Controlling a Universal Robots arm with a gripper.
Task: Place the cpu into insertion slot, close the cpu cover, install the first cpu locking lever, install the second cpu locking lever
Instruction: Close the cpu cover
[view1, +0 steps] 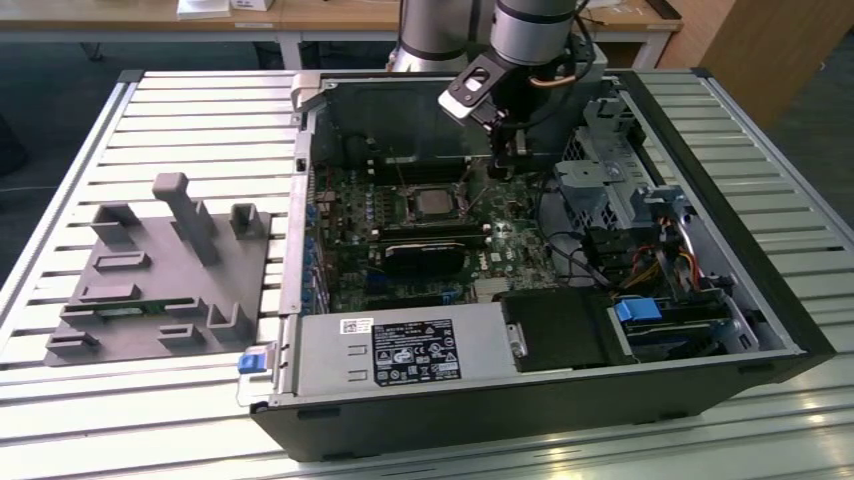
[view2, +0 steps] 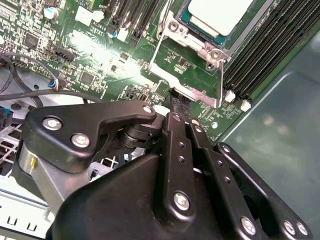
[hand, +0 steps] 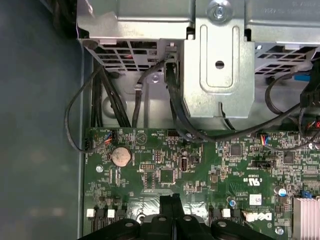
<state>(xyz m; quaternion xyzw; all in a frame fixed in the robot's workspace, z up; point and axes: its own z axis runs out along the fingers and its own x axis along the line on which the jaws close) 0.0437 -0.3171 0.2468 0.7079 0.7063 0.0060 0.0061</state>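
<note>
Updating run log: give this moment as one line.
cpu: in insertion slot | tool: shut, beside slot

The table (view1: 174, 100) I work over has a top of pale metal slats, which run across it from the exterior view's left edge to the right edge. Dark caps sit at its two far corners. Bright light comes off the slats along the near edge (view1: 601, 450), strongest toward the near right corner. Past the far left corner I see a dark blue-grey floor (view1: 40, 90), and more dark floor lies off the right edge. Behind the far edge stands a wooden desk (view1: 334, 15) on white legs (view1: 287, 45), with white papers (view1: 200, 8) on it. Off the far right corner rises a brown wooden panel (view1: 774, 50).
</note>
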